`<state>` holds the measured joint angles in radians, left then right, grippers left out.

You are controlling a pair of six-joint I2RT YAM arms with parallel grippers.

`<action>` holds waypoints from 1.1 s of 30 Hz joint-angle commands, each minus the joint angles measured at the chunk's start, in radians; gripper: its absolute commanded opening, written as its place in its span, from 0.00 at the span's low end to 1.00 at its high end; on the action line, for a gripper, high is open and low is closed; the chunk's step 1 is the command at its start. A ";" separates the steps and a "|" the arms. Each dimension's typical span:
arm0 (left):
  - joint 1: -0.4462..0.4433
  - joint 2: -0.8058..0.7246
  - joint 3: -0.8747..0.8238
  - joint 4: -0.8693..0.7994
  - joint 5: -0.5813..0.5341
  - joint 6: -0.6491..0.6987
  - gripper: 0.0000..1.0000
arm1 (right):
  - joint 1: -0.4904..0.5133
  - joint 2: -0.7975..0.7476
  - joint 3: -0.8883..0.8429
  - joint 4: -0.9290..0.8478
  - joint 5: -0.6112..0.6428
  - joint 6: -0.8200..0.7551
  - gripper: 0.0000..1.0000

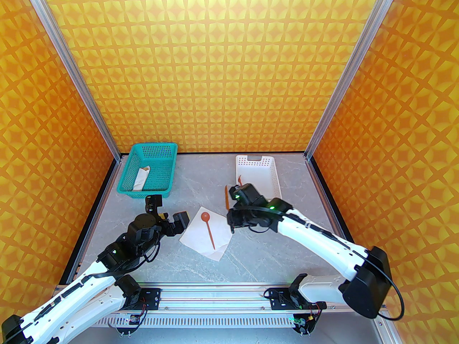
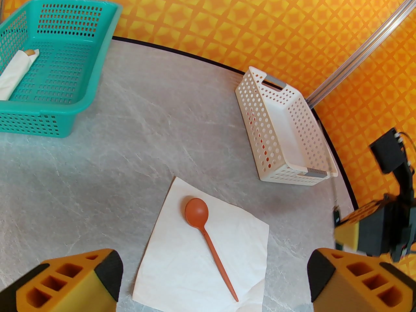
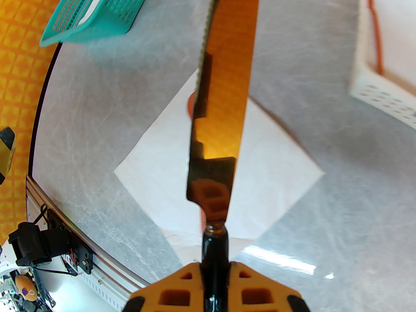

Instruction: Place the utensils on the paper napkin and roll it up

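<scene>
One spoon (image 2: 203, 219) on one napkin (image 2: 182, 271); one knife (image 3: 224, 93) pinched by right gripper (image 3: 215, 271); left gripper (image 2: 213, 273) spread. One teal basket (image 2: 97, 67), one white basket (image 2: 260, 125). Grey table (image 2: 130, 141), orange walls (image 2: 260, 18).

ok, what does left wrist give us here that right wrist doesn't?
Left wrist: the spoon lying full length on the napkin, and the left pincer open.
Right wrist: the right pincer shut on the knife by its dark handle, blade out over the napkin, and an orange piece, probably the fork, in the white basket.
Both: the napkin on the table, the teal basket, the white basket, and the spoon's bowl, which in right wrist just peeks from behind the blade.
</scene>
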<state>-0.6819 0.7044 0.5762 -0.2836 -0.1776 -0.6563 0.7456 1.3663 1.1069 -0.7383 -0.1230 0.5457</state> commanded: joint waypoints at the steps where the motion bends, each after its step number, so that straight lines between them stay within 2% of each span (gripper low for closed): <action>1: 0.008 -0.011 -0.017 -0.024 -0.025 0.011 0.99 | 0.044 0.053 -0.009 0.056 0.018 0.041 0.12; 10: 0.015 -0.012 -0.017 -0.036 -0.026 0.011 0.99 | 0.097 0.168 -0.007 0.094 0.022 0.038 0.12; 33: 0.017 0.003 -0.004 -0.039 -0.029 0.009 0.99 | 0.123 0.358 0.016 0.118 0.069 -0.032 0.13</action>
<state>-0.6727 0.7021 0.5701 -0.3035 -0.1925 -0.6563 0.8581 1.7027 1.1065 -0.6441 -0.0761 0.5354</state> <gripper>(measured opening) 0.990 0.132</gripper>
